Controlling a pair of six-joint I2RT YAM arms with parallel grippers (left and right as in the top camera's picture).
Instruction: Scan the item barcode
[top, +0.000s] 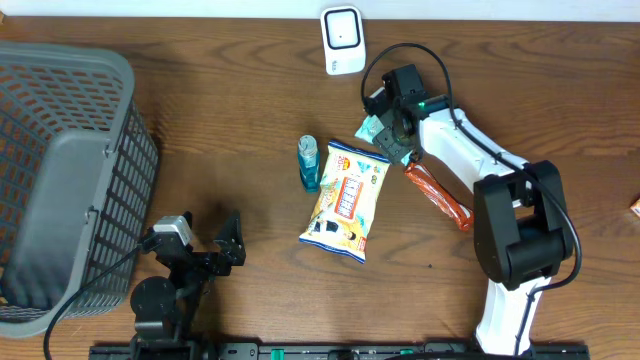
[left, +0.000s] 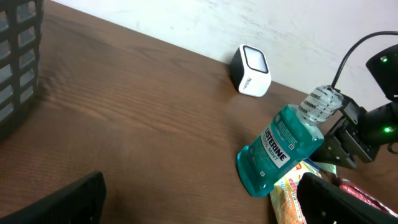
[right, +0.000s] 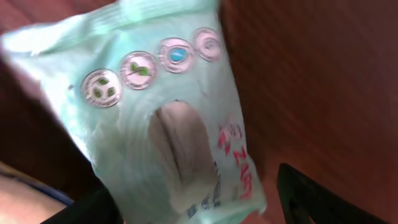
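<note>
Packet (right: 168, 124) lies under the right gripper (right: 199, 202), jaws spread and empty, short of the scanner (top: 342, 40), so scanning looks undone; left gripper (top: 232, 243) gapes wide.

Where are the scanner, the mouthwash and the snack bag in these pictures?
Scanner (top: 342, 30): overhead view, on its white front face.
Mouthwash (left: 281, 144): left wrist view, on the bottle's label.
Snack bag (top: 346, 198): overhead view, on the middle of its printed front.

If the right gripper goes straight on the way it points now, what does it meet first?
Most likely the pale green packet, lying just ahead of the right gripper, between its spread fingers.
</note>
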